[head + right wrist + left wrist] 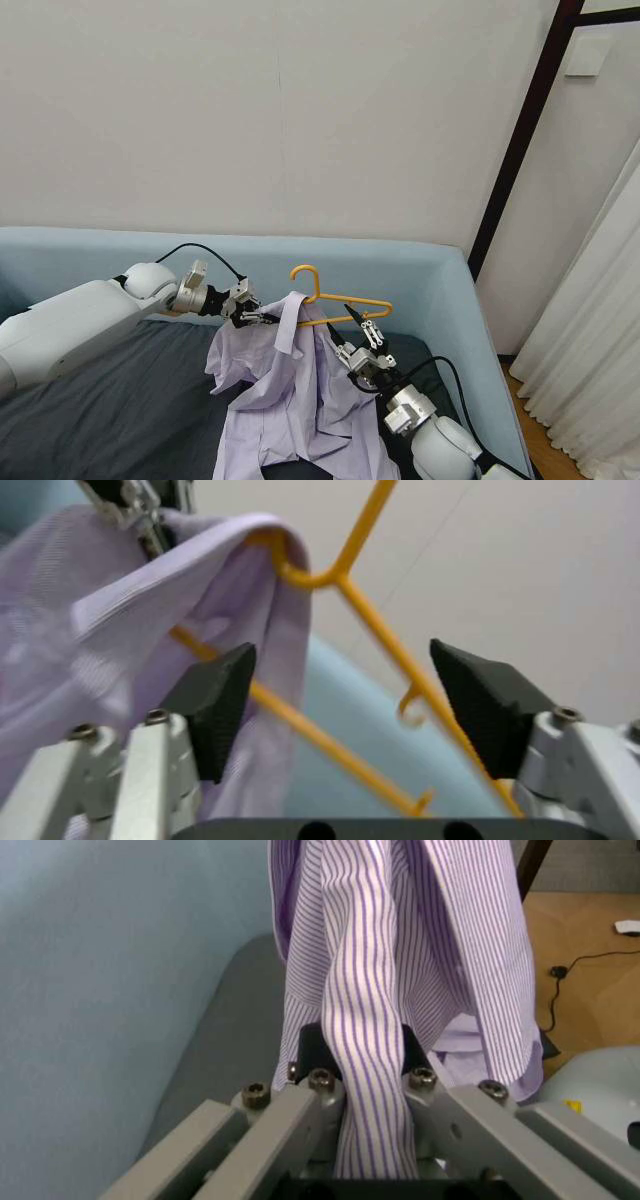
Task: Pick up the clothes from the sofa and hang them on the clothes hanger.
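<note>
L hand is clamped shut on a fold of the striped purple shirt up by the collar; wrist cam shows fabric pinched btwn both pads. Shirt hangs above the sofa, w/ its lower part trailing onto the dark seat. It's draped over one end of the yellow hanger, the end nearest L hand. Hanger's long axis runs across the robot, L to R, hook up. Its other end is bare & points toward R hand. R hand is wide open, gripping nothing, w/ the bare hanger arm passing btwn its fingers. So R hand is nearer the uncovered side, while L hand has the cloth. What's holding the hanger up: can't tell.
</note>
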